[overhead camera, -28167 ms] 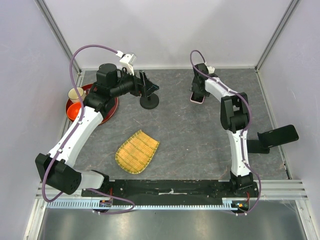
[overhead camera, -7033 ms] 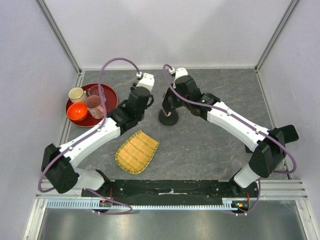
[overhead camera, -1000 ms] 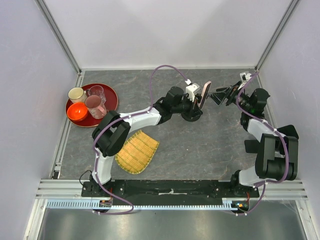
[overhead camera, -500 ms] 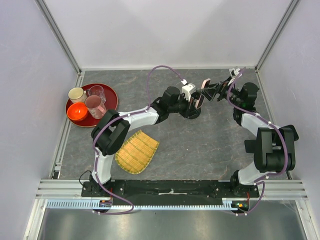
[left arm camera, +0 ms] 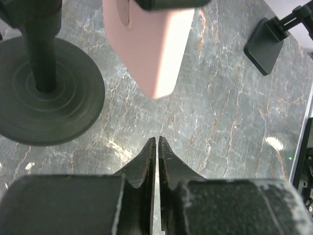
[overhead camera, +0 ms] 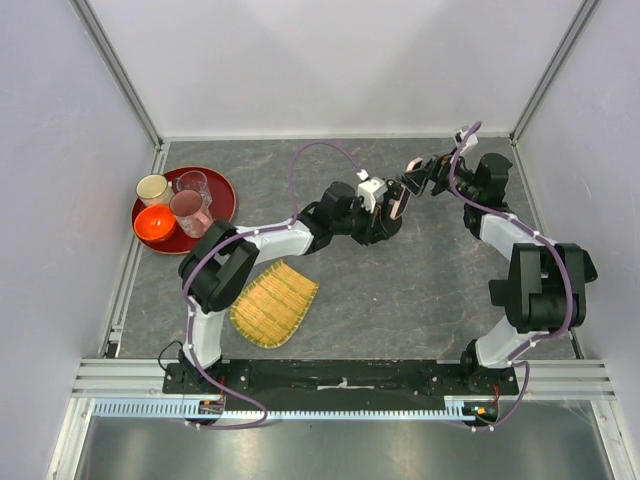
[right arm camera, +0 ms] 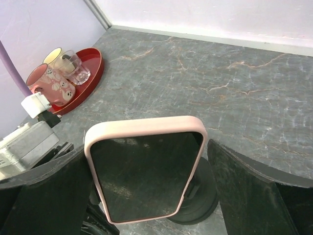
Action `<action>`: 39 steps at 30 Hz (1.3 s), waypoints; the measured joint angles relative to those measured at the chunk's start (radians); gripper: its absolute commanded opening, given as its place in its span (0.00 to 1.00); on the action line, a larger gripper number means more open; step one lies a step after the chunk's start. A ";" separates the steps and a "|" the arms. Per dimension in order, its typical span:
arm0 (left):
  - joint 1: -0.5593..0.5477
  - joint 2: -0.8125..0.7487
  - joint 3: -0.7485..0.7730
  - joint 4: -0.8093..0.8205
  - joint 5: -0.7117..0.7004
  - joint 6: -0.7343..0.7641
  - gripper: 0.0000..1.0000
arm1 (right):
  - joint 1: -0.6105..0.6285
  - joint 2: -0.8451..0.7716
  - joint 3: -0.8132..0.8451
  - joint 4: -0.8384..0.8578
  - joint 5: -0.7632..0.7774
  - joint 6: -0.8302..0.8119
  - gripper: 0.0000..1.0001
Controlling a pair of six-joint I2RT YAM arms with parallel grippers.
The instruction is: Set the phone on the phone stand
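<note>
The phone point(right arm camera: 146, 171), black screen in a pale pink case, stands nearly upright in the clamp of the phone stand point(left arm camera: 46, 93), whose round black base rests on the grey table. In the left wrist view the phone's pink back point(left arm camera: 151, 44) hangs from the clamp above the table. My right gripper point(right arm camera: 146, 147) is open, with one finger on each side of the phone and a narrow gap at the right finger point(right arm camera: 249, 191). My left gripper point(left arm camera: 157, 142) is shut with nothing in it, just short of the phone's lower edge. From above, both grippers meet at the phone point(overhead camera: 393, 204).
A red tray point(overhead camera: 222, 190) with cups and an orange bowl sits at the far left. A yellow woven mat point(overhead camera: 274, 302) lies near the front. A black folding stand point(left arm camera: 266, 41) stands off to the right. The enclosure walls are close behind.
My right gripper has moved left from beside the stand until its fingers straddle the phone. My left wrist has shifted slightly left, and its fingers show a hairline gap.
</note>
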 measured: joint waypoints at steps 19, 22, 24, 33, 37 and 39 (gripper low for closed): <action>0.000 -0.495 -0.323 -0.023 -0.058 -0.061 0.22 | 0.080 -0.093 -0.062 -0.057 0.112 -0.077 0.09; -0.002 -0.604 -0.375 -0.056 -0.079 -0.063 0.22 | 0.141 -0.180 -0.134 -0.053 0.229 -0.119 0.00; -0.002 -0.692 -0.408 -0.090 -0.093 -0.063 0.22 | 0.185 -0.234 -0.183 -0.037 0.331 -0.134 0.00; -0.002 -0.924 -0.455 -0.176 -0.152 -0.062 0.23 | 0.237 -0.296 -0.265 -0.005 0.697 -0.090 0.00; -0.002 -0.872 -0.458 -0.172 -0.157 -0.063 0.24 | 0.245 -0.298 -0.266 -0.009 0.779 -0.085 0.00; -0.002 -0.800 -0.447 -0.174 -0.156 -0.071 0.24 | 0.251 -0.306 -0.272 -0.011 0.827 -0.087 0.00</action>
